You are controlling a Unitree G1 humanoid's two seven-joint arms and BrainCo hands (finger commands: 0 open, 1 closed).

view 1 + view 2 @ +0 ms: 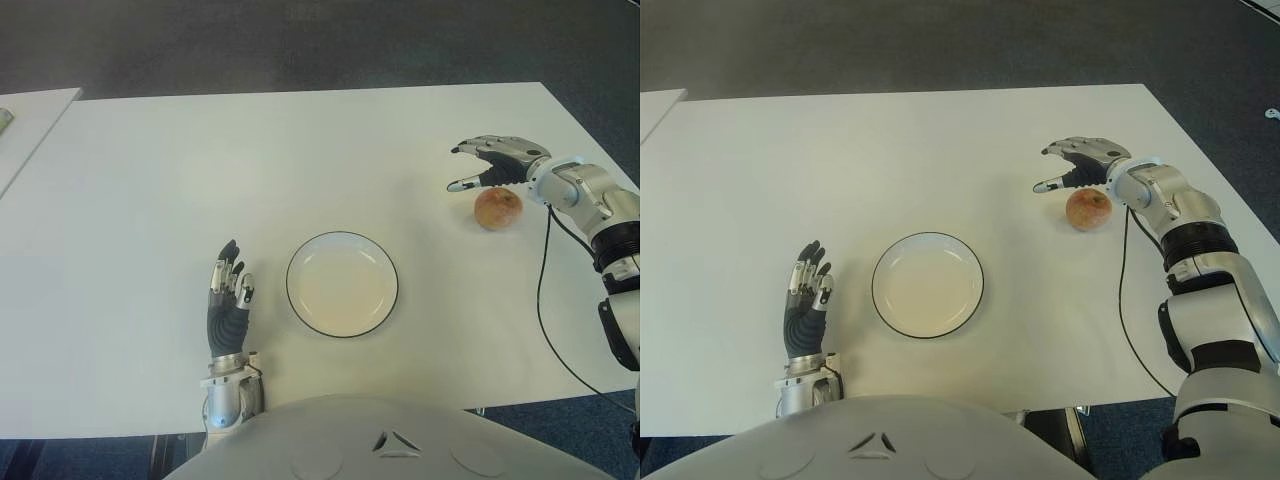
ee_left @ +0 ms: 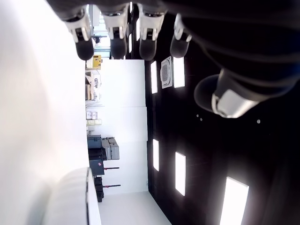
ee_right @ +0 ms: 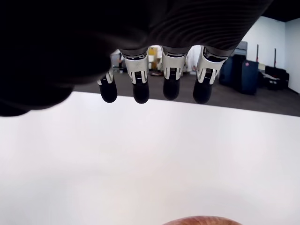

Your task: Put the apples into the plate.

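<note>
White and mostly bare, the bench stands on a dark grey floor, with the corner of a second white surface at the far left edge. On the robot's right side, the right hand is held out over the bench with its fingers spread and extended, holding nothing; the thumb tip points toward the middle of the bench. An apple, reddish and pale yellow, sits on the bench just below and on the near side of those fingers, under the palm, and the eye views do not settle whether the hand touches it. In the right wrist view only the top curve of the apple shows beneath the palm, with the four fingertips apart from it. A white plate with a thin dark rim lies near the front middle of the bench, well apart from the apple and with nothing on it. The left hand shows just left of the plate, its fingers straight, relaxed and close together, grasping nothing.
</note>
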